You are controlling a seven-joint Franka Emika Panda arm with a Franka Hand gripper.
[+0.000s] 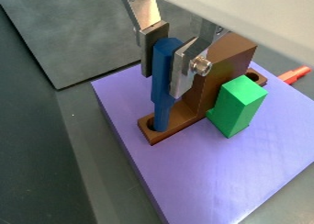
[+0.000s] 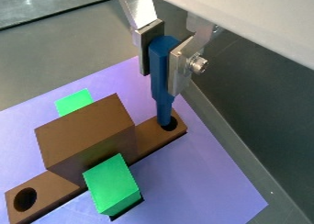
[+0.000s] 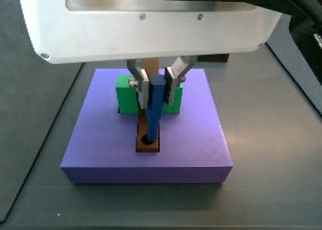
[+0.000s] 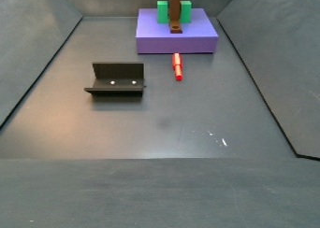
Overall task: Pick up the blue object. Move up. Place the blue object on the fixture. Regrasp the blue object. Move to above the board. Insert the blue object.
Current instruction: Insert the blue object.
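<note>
Wrist views: gripper (image 1: 166,55) fingers (image 2: 150,37) clamped on slim bright-blue peg (image 2: 163,79), upright, tip at rim of round hole of long brown board (image 2: 132,154) on lilac slab (image 1: 208,182). Risk: slight tilt jams peg at rim; early release tips it toward green block (image 1: 238,108).
</note>
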